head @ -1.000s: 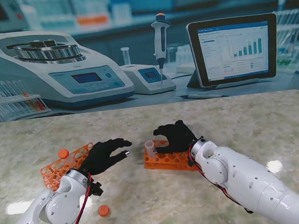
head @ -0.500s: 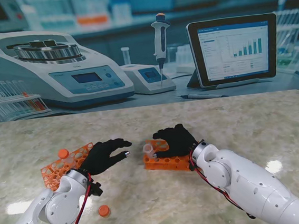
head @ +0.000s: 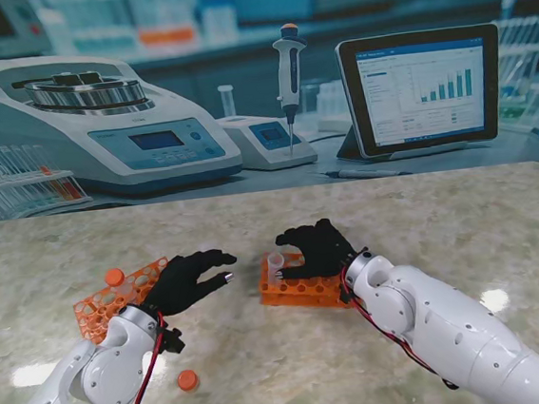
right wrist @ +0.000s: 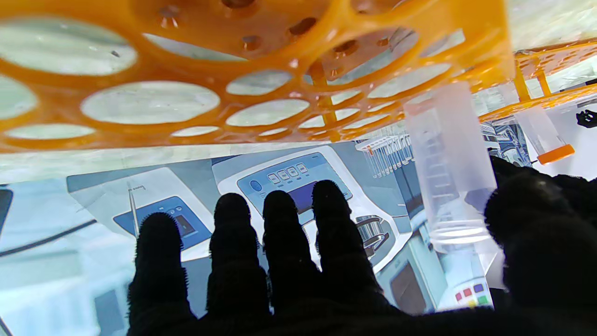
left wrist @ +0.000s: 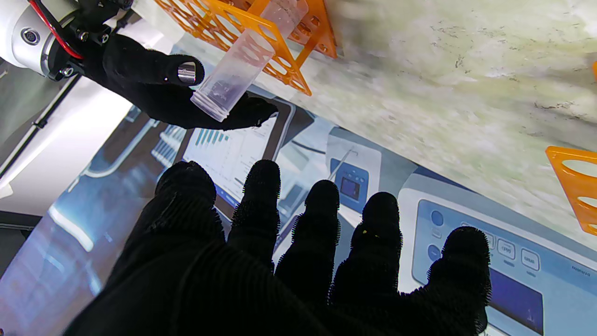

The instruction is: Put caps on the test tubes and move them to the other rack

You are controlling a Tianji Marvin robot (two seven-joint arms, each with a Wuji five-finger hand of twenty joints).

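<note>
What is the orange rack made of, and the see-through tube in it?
The orange rack looks like moulded plastic: bright, smooth, slightly glossy, with round holes. The tube looks like clear, slightly frosted plastic, since you can see through it; it could be glass.

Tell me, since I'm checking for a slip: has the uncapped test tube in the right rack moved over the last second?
Yes. The uncapped test tube tipped left, away from the right rack, half a second ago, and now stands back near upright.

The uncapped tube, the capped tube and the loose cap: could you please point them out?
uncapped tube point(head: 275, 262), stand view, open rim.
capped tube point(head: 114, 276), stand view, orange cap.
loose cap point(head: 187, 380), stand view, top face.
</note>
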